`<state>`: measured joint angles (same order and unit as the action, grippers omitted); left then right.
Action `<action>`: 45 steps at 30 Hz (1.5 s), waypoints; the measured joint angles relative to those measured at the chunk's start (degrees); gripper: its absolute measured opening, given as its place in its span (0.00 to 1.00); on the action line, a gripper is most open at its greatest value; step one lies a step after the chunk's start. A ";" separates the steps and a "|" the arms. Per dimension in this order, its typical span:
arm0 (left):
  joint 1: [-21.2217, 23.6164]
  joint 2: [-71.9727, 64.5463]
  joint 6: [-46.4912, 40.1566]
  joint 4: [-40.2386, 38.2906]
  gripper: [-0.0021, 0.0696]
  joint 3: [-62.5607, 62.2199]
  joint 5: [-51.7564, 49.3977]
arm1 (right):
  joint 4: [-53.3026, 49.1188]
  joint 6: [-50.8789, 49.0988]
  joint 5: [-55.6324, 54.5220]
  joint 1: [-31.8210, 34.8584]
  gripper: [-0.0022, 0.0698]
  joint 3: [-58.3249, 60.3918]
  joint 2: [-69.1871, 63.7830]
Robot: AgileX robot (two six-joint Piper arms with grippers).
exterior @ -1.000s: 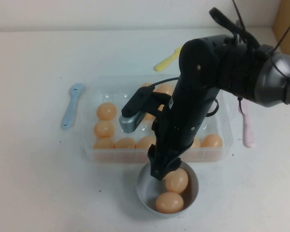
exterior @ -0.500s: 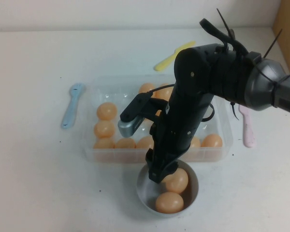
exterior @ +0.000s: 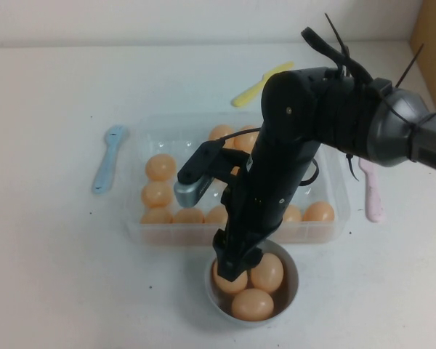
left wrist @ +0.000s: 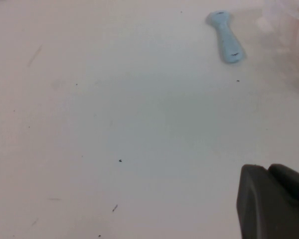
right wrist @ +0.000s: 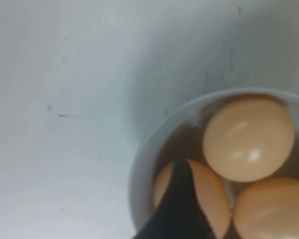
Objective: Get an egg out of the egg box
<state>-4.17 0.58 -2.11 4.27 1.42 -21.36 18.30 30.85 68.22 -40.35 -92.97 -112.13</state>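
The clear plastic egg box (exterior: 176, 140) sits mid-table with several peach-orange eggs in it, such as one at the left (exterior: 160, 166). My right gripper (exterior: 231, 263) reaches down into the grey-blue bowl (exterior: 295, 282) in front of the box. The egg (exterior: 225, 282) lies right under the gripper's tip on the bowl's left side, beside two other eggs (exterior: 267, 271). In the right wrist view a dark part of the gripper (right wrist: 182, 206) lies across this egg (right wrist: 214, 199) inside the bowl (right wrist: 139, 169). My left gripper (left wrist: 266, 172) is shut and empty over bare table.
A blue utensil (exterior: 107, 158) lies left of the box and also shows in the left wrist view (left wrist: 225, 36). A yellow utensil (exterior: 260, 83) lies behind the box and a pink one (exterior: 370, 193) to its right. The right arm covers the box's middle.
My right gripper has gone lower into the bowl and slightly left. A third egg now shows under its tip where only two eggs showed before.
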 joint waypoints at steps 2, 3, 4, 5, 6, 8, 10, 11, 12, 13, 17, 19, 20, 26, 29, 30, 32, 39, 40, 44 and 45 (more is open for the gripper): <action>0.00 0.00 0.00 0.00 0.02 0.00 0.00 | -1.63 -0.94 0.00 0.00 0.72 0.00 0.00; 0.00 0.00 0.00 0.00 0.02 0.00 0.00 | -2.34 -1.92 0.00 0.00 0.69 0.00 0.00; 0.00 0.00 0.00 0.00 0.02 0.00 0.00 | -3.04 -2.64 0.10 0.00 0.64 0.00 0.00; 0.00 0.00 0.00 0.00 0.02 0.00 0.00 | -3.88 -3.53 0.25 0.00 0.56 0.00 0.20; 0.00 0.00 0.00 0.00 0.02 0.00 0.00 | -4.72 -4.13 0.48 0.00 0.46 0.00 0.63; 0.00 0.00 0.00 0.00 0.02 0.00 0.00 | -6.17 -4.98 0.97 0.00 0.22 0.00 1.96; 0.00 0.00 0.00 0.00 0.02 0.00 0.00 | -7.31 -6.24 1.25 0.00 0.12 0.00 3.53; 0.00 0.00 0.00 0.00 0.02 0.00 0.00 | -8.05 -7.17 1.33 0.00 0.08 0.10 4.73; 0.00 0.00 0.00 0.00 0.02 0.00 0.00 | -8.70 -8.04 1.33 0.00 0.06 0.26 6.16; 0.00 0.00 0.00 0.00 0.02 0.00 0.00 | -9.60 -9.28 0.72 0.00 0.04 0.79 7.84; 0.00 0.00 0.00 0.00 0.02 0.00 0.00 | -12.44 -14.19 -6.10 0.00 0.02 5.77 16.47; 0.00 0.00 0.00 0.00 0.02 0.00 0.00 | -13.20 -16.60 -10.49 0.00 0.01 9.47 21.49; 0.00 0.00 0.00 0.00 0.02 0.00 0.00 | -13.32 -17.50 -13.01 0.00 0.01 11.80 24.32; 0.00 0.00 0.00 0.00 0.02 0.00 0.00 | -13.45 -21.78 -26.56 0.00 0.01 26.62 39.80; 0.00 0.00 0.00 0.00 0.02 0.00 0.00 | -13.45 -23.39 -33.76 0.00 0.01 33.85 46.98; 0.00 0.00 0.00 0.00 0.02 0.00 0.00 | -13.45 -24.01 -35.74 0.00 0.01 35.79 48.99; 0.00 0.00 0.00 0.00 0.02 0.00 0.00 | -13.45 -25.35 -40.29 0.00 0.01 40.27 53.80; 0.00 0.00 0.00 0.00 0.02 0.00 0.00 | -13.45 -26.39 -45.17 0.00 0.01 50.59 65.06; 0.00 0.00 0.00 0.00 0.02 0.00 0.00 | -13.45 -26.51 -45.17 0.00 0.01 51.34 66.23; 0.00 0.00 0.00 0.00 0.02 0.00 0.00 | -13.86 -26.51 -44.78 0.00 0.01 53.50 70.32; 0.00 0.00 0.00 0.00 0.02 0.00 0.00 | -14.57 -26.88 -44.18 0.00 0.01 53.79 71.42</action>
<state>-4.17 0.58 -2.11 4.27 1.42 -21.36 3.73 3.96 24.04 -40.35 -39.18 -40.71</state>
